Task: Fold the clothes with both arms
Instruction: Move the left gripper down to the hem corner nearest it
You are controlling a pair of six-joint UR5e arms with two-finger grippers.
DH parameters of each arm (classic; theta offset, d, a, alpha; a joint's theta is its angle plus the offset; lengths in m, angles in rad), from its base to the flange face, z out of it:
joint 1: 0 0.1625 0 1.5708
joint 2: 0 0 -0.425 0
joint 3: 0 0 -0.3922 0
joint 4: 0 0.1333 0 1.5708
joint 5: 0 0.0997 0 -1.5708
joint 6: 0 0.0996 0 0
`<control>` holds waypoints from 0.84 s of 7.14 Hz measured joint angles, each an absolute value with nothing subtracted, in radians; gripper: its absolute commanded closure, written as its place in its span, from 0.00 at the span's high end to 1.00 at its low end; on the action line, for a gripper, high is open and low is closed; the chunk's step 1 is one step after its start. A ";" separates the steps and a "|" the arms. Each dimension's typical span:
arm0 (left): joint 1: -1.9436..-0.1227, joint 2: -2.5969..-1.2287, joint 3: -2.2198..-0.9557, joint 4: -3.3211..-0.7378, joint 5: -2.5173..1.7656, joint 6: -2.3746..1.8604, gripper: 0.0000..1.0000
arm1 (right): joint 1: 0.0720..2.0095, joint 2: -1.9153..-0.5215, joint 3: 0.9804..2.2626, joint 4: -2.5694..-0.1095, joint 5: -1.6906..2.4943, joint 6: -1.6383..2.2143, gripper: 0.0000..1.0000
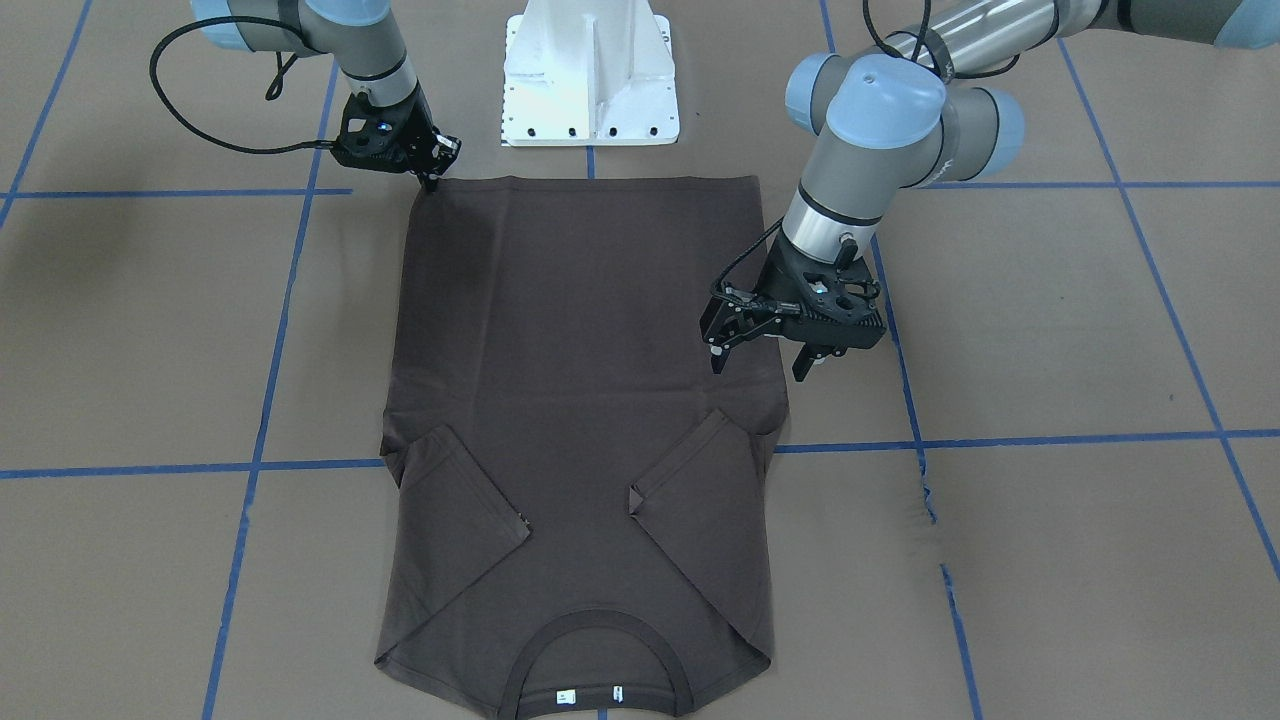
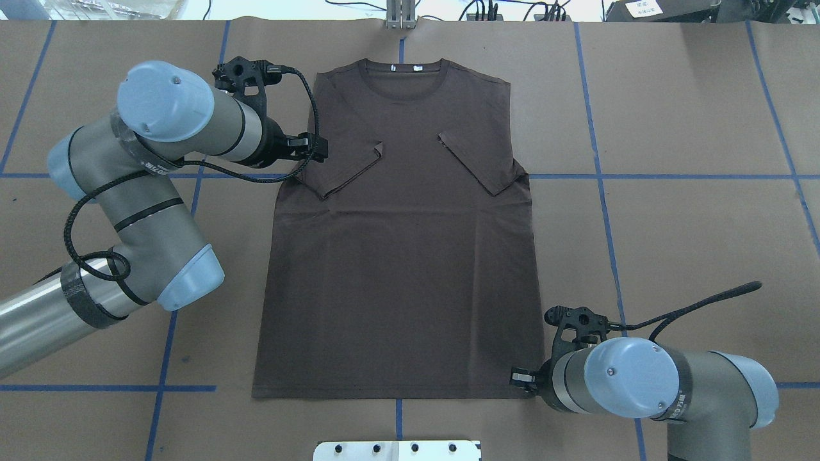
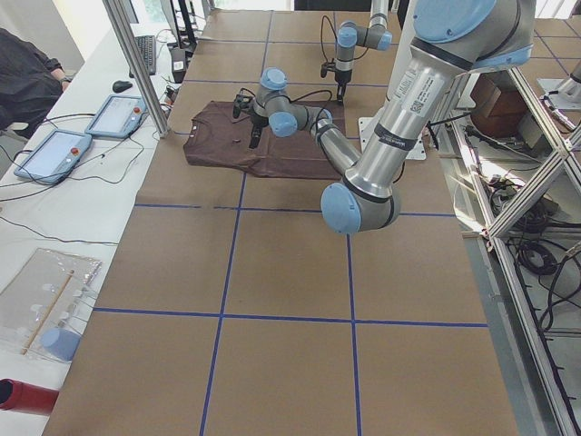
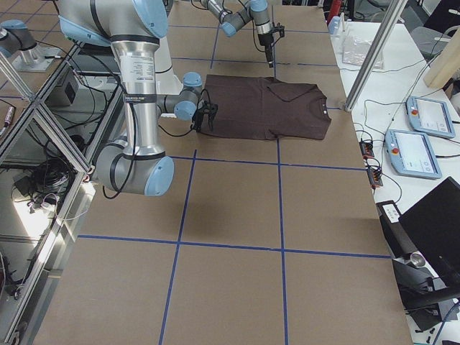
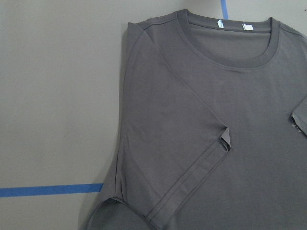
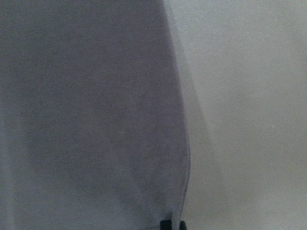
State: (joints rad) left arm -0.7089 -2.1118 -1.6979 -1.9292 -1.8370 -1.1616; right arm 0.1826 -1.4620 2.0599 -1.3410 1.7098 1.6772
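Brown paper tabletop point(image 2: 672, 224) with blue tape lines point(image 2: 640, 177), my white pedestal base point(image 1: 590, 80) bolted at the near edge. Dark brown T-shirt point(image 2: 397, 256) lies flat mid-tabletop, front up. Its collar point(image 2: 403, 80) points to the far edge and its hem runs along the edge by my base. Both sleeves point(image 2: 346, 173) are already folded in over the chest, so the sleeve step looks done.

My right end effector point(image 1: 432, 180) is down at the hem corner on my right side, tips touching the cloth. The fingers are drawn nearly together. In the right wrist view the side edge runs in between them, so I judge it clamped on that corner. The cloth isn't lifted yet.

My left end effector point(image 1: 760, 362) hangs above the shirt's side edge on my left, just hem-ward of the folded sleeve. Its fingers are spread apart, holding nothing and not touching the fabric.

Step in hand, as I judge it: taking grips for the body fold.

Next move: left has to come down and pinch an edge, either here or at the other hem corner. I can't tell which. After that, lift both together at even height, keep the cloth taut, and carry it over without dragging the sleeves open.
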 measured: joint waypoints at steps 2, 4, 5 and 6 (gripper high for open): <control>-0.632 -1.986 -1.842 -1.929 -1.835 -1.307 1.00 | 0.196 -1.462 2.101 -1.342 1.711 1.675 0.00; -0.460 -1.842 -1.994 -1.898 -1.761 -1.575 0.98 | 0.220 -1.459 2.134 -1.339 1.714 1.667 0.00; -0.353 -1.800 -2.039 -1.839 -1.683 -1.696 0.98 | 0.229 -1.454 2.141 -1.337 1.716 1.663 0.00; -0.263 -1.776 -2.059 -1.789 -1.619 -1.803 0.96 | 0.234 -1.449 2.145 -1.336 1.717 1.662 0.00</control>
State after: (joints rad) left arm -0.2634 -1.7759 -2.0585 -1.7886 -1.6190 -1.8030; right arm 0.2344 -1.4487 2.1454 -1.3356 1.7170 1.6621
